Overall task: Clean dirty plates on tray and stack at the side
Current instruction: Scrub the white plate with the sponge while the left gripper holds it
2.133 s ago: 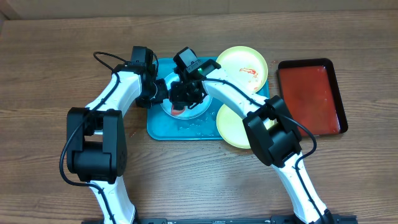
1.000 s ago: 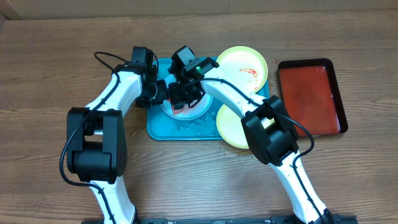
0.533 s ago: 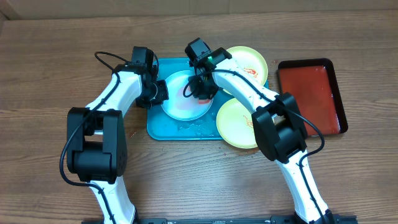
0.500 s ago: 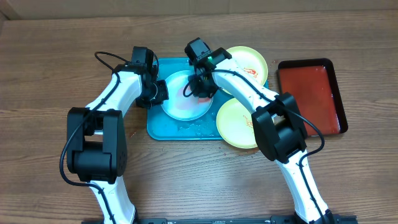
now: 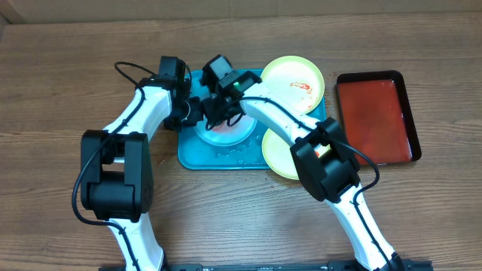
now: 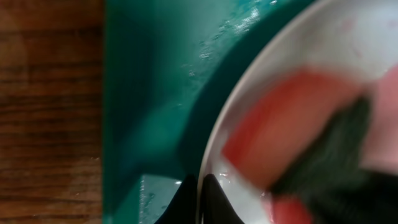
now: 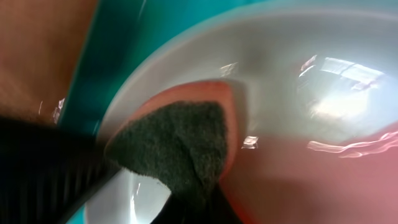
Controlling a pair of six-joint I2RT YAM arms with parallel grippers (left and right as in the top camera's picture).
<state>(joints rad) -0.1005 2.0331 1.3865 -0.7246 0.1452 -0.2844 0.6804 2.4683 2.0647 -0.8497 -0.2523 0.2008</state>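
— While our left gripper (image 6: 199,191) pinches the white plate (image 5: 235,134) by its rim, where does it sit?
— On the blue tray (image 5: 202,154). Our right gripper (image 5: 222,109) clamps a sponge (image 7: 180,146) against it near the rim.

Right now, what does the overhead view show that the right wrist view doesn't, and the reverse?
Only overhead: two yellow-green plates and the red tray. Only the right wrist: the sponge close up, dark face over a red body, pressed onto a wet, pink-smeared surface. Both: the white plate sitting on the turquoise tray.
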